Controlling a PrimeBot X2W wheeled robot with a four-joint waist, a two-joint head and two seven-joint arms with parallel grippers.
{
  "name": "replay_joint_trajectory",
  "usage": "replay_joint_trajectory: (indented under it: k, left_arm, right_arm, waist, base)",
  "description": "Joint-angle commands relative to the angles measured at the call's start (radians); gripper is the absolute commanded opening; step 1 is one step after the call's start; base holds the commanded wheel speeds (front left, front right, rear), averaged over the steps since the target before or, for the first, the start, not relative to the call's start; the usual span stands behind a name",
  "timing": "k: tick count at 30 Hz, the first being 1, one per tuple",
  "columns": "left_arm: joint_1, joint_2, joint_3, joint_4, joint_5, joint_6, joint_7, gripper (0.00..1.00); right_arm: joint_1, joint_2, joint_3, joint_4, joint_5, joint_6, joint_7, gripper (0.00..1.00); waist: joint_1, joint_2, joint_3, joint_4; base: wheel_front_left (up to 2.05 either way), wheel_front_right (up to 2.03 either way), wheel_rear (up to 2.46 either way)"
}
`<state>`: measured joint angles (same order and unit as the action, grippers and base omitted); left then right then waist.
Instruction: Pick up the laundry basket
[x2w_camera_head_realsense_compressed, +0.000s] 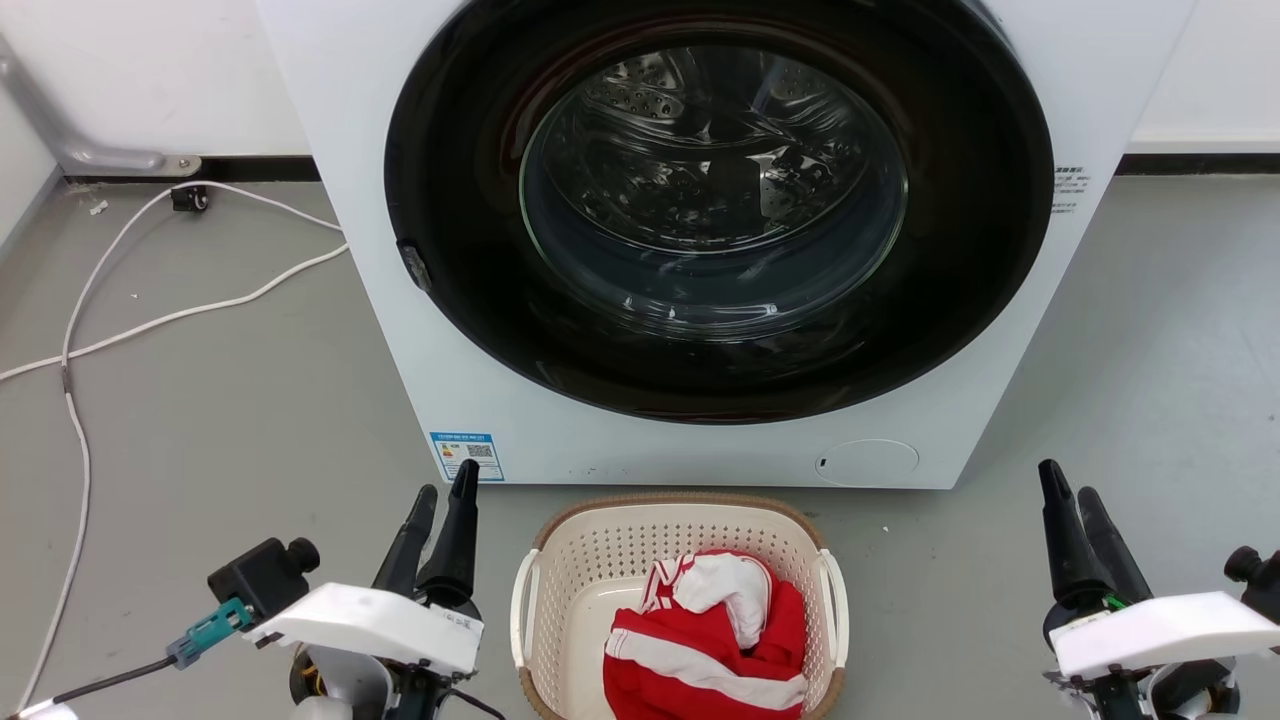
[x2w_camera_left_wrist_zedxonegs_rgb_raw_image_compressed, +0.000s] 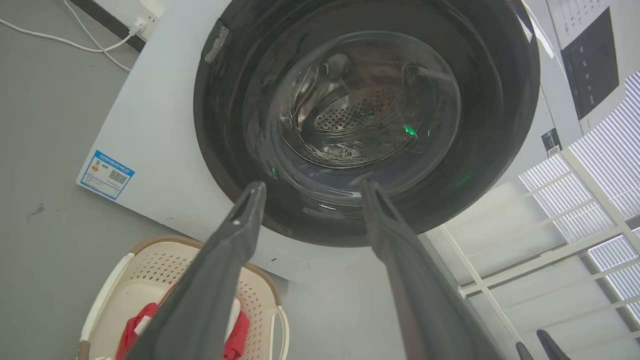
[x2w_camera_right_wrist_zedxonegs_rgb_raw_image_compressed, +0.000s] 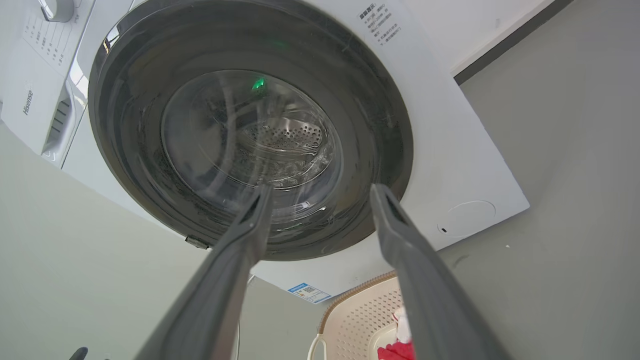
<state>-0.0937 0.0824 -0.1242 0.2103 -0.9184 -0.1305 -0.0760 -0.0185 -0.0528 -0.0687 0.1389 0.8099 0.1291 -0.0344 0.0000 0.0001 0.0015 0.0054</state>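
While left fingers (x2w_camera_head_realsense_compressed: 456, 528) and right fingers (x2w_camera_head_realsense_compressed: 1061, 530) gape, laundry basket (x2w_camera_head_realsense_compressed: 600, 540) between, untouched.

Long dark tapered fingers (x2w_camera_head_realsense_compressed: 455, 540), white wrist housings (x2w_camera_head_realsense_compressed: 370, 620); teal connector (x2w_camera_head_realsense_compressed: 205, 632), black cable (x2w_camera_head_realsense_compressed: 100, 685)

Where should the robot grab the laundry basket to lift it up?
Likely by its white side handles: left gripper on the left handle, right gripper on the right handle, each from outside. They bow off the walls, and the laundry basket sits between the grippers.
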Motion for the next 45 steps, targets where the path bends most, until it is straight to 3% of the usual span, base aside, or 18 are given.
replay_joint_trajectory:
  k: [1, 22, 45]
  left_arm:
    - [-0.031, 0.008, -0.008, -0.01, 0.033, 0.0, -0.011, 1.0]
    - [-0.047, 0.011, -0.065, 0.02, 0.311, 0.0, -0.071, 1.0]
    - [-0.052, 0.012, -0.094, 0.043, 0.532, 0.0, -0.123, 1.0]
  right_arm:
    - [0.0, -0.001, 0.001, -0.021, -0.042, 0.002, -0.003, 1.0]
    - [0.027, 0.0, 0.007, -0.09, -0.362, 0.002, 0.018, 1.0]
    - [0.073, 0.001, -0.001, -0.151, -0.562, 0.002, 0.031, 1.0]
  waist:
    - [0.0, -0.0001, 0.0, 0.0]
    - [0.0, -0.0001, 0.002, 0.004]
    - [0.0, -0.0001, 0.004, 0.01]
  base:
    - [0.0, 0.0, 0.0]
    - [0.0, 0.0, 0.0]
    - [0.0, 0.0, 0.0]
